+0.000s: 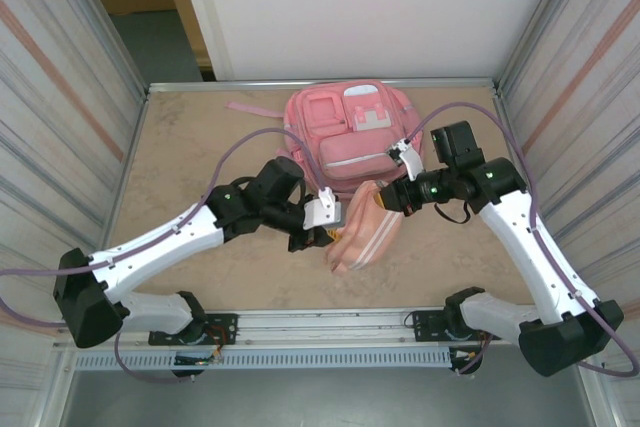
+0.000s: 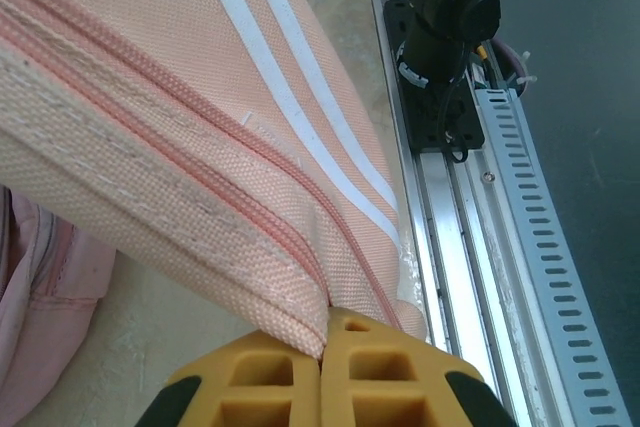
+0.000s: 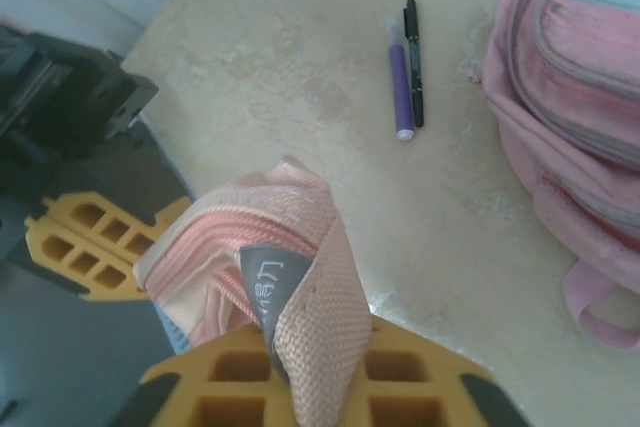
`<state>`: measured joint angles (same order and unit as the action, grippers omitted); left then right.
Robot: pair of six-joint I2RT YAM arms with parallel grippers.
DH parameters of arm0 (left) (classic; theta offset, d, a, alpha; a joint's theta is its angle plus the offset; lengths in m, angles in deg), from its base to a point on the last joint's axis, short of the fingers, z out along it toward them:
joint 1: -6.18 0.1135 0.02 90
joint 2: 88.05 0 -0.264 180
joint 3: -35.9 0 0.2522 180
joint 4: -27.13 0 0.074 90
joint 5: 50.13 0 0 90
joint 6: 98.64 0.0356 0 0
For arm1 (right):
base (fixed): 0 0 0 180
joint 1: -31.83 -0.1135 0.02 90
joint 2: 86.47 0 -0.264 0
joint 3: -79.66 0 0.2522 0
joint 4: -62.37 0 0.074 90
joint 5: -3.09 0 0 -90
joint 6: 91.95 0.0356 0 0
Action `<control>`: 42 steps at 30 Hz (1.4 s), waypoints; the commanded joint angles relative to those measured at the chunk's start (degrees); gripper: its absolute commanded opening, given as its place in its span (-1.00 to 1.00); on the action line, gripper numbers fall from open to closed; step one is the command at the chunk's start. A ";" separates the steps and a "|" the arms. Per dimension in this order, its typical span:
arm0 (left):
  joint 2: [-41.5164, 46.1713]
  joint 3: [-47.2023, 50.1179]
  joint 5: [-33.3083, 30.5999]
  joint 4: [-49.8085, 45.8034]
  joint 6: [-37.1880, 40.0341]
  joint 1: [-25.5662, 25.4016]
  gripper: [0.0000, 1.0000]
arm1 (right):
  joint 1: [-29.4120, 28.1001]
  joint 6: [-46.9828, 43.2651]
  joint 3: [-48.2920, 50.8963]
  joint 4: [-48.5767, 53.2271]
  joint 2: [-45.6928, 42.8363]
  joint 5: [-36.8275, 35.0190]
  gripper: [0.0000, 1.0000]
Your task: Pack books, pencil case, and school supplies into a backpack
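Top view: my left fingers (image 1: 330, 232) and right fingers (image 1: 386, 199) pinch opposite ends of the pink zip pouch (image 1: 365, 235), just in front of the backpack (image 1: 345, 127) on the desk (image 1: 200, 147).

Left wrist: fingers (image 2: 280, 377) pressed together on the pouch's (image 2: 200, 97) zip seam.

Right wrist: fingers (image 3: 230, 387) clamp the pouch's (image 3: 300, 237) labelled end. 2 pens, the purple pen (image 3: 400, 82) and the black pen (image 3: 413, 57), lie touching on the desk (image 3: 300, 67) near the backpack (image 3: 580, 97).

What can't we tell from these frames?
- Pouch contents: all views, its own fabric hides the inside.
- Pouch label text: right wrist view, folded and blurred.
- Backpack main opening: top view, left arm and right arm cover its near edge; right wrist view cuts it off.
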<state>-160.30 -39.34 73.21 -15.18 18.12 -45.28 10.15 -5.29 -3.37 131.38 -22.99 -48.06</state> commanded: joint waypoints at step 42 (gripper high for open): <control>0.56 -1.06 17.90 11.18 -10.12 -0.24 -1.00 | -6.28 -8.04 2.66 -7.92 -8.75 13.18 -0.44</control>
<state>-162.12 -41.66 90.72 -4.30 4.96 -45.59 4.41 -14.18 -0.99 124.75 -31.34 -34.57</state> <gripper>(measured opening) 0.074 0.229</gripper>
